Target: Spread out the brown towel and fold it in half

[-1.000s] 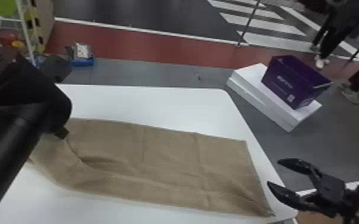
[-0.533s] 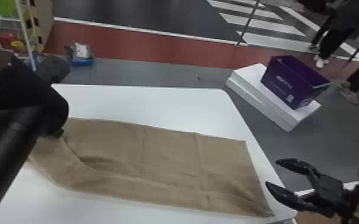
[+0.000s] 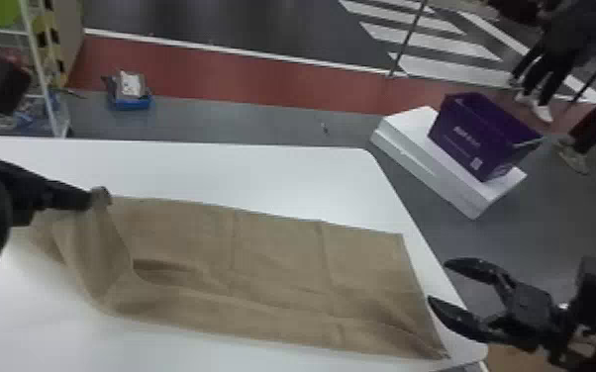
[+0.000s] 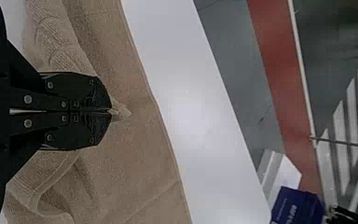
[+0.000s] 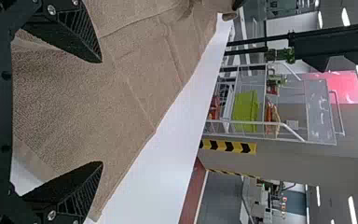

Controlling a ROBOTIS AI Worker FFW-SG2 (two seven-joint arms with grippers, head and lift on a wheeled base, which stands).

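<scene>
- White table (image 3: pixel 242 170) with rounded corners
- Brown towel (image 3: pixel 277 262), creased, lying along the table, one end partly lifted, the other near the table's right edge

Before me: towel (image 3: pixel 272 262) on table (image 3: pixel 242 173) | to my right, past table: box (image 3: pixel 470 133) on slab (image 3: pixel 406 143) | behind table, left: bin (image 3: pixel 131 103), rack (image 3: pixel 39 64) left of it

the tool (image 4: pixel 111 112) grips a peak of brown towel (image 4: pixel 144 140).
</scene>
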